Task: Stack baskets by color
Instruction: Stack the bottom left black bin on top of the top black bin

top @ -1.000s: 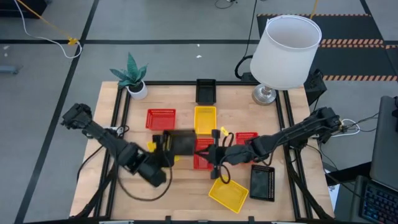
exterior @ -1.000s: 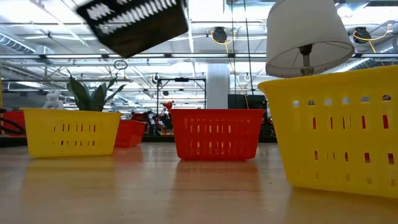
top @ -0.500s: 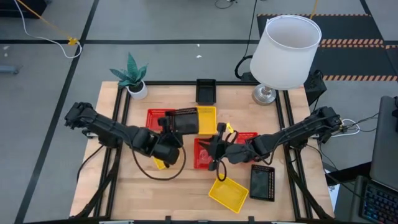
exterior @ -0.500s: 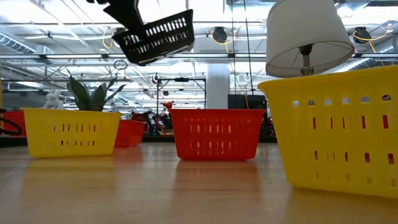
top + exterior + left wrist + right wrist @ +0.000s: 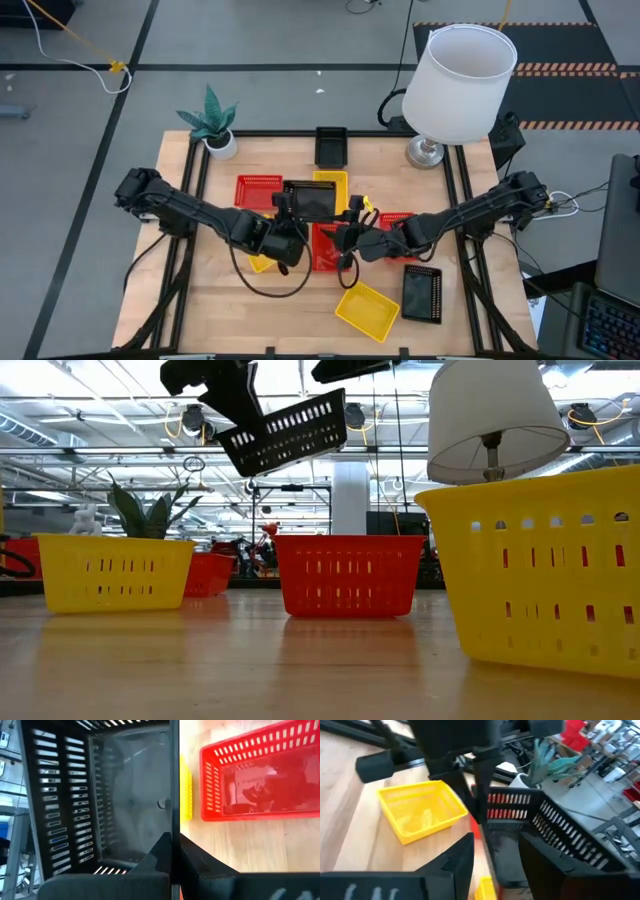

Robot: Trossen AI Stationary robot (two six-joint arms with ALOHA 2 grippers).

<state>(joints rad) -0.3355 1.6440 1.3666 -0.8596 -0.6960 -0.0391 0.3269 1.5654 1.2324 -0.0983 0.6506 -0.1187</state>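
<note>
My left gripper (image 5: 288,228) is shut on a black basket (image 5: 310,200) and holds it in the air over the table's middle, above a yellow basket (image 5: 330,186) and a red basket (image 5: 325,248). In the low view the black basket (image 5: 285,432) hangs tilted, high above the table. My right gripper (image 5: 495,865) is open and close to the black basket (image 5: 555,835) on its right side, and the basket's near edge stands in front of the gap. I cannot tell whether the right fingers touch it. My left gripper pinches one side wall of the black basket at its rim (image 5: 172,827), one finger inside the basket and one outside. The fingers come slanting down from the table's left. The basket is lifted clear of everything and tilted.
More baskets stand around: red (image 5: 258,190) at left, red (image 5: 396,220) under the right arm, yellow (image 5: 258,262) under the left arm, yellow (image 5: 367,310) and black (image 5: 421,293) near the front, black (image 5: 331,145) at the far edge. A lamp (image 5: 455,85) and a potted plant (image 5: 212,125) stand at the far corners.
My left gripper has swung toward the table's far edge and right, carrying the black basket from over the near middle to above the yellow and red baskets. The basket has turned as it went and stays clear of the table.
</note>
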